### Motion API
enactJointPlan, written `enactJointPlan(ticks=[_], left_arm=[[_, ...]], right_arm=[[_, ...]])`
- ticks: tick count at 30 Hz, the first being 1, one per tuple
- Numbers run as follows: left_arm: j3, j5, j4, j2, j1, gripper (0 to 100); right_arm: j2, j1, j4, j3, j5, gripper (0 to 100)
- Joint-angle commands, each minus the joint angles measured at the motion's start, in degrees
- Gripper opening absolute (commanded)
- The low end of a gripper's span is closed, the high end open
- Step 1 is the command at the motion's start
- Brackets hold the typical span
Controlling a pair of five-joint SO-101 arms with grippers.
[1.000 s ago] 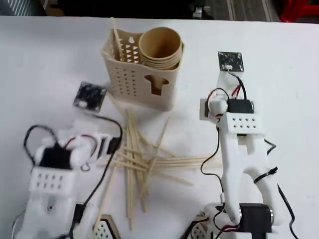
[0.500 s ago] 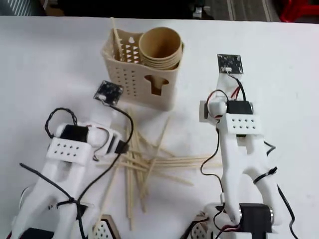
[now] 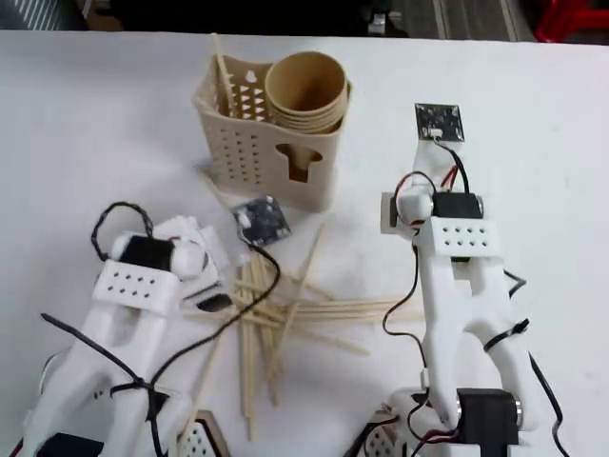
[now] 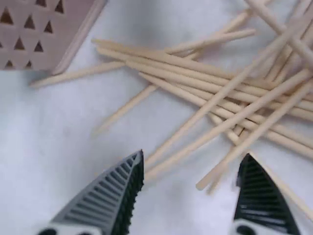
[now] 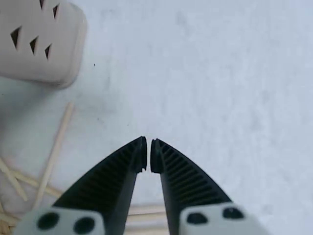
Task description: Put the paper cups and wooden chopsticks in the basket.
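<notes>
A white table [image 3: 114, 114] takes almost the whole scene, under soft and even light. Beyond its far edge there is a dark strip [image 3: 190, 14], then some grey floor [image 3: 457, 14], and at the far right a red object [image 3: 571, 19].

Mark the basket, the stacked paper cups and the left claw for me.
basket [image 3: 249, 157], high view, on its perforated front wall.
paper cups [image 3: 306, 88], high view, inside the top cup's mouth.
left claw [image 4: 193, 157], left wrist view, midway between its open fingertips.
</notes>
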Motion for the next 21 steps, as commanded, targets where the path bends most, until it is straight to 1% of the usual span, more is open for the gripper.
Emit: enactJointPlan(ticks=[1, 6, 13, 18, 21], left_arm=[[-2.9, -1.1, 0.4, 2.8, 3.4, 31], [-3.6, -1.4, 0.4, 11.8, 7.1, 31], [-9.4, -1.0, 0.4, 21.1, 6.3, 30], [-9.6, -1.1, -2.8, 25.7, 6.2, 22], [-9.6, -1.4, -2.8, 27.8, 6.4, 20]], right_arm=[[-2.0, 0.7, -0.9, -0.4, -0.5, 2.9], [-2.0, 0.7, -0.9, -0.4, -0.5, 2.9], [-2.0, 0.8, -0.9, -0.4, -0.5, 2.9], [-2.0, 0.8, -0.9, -0.4, -0.5, 2.9], [-2.0, 0.8, -0.9, -0.4, -0.5, 3.0]])
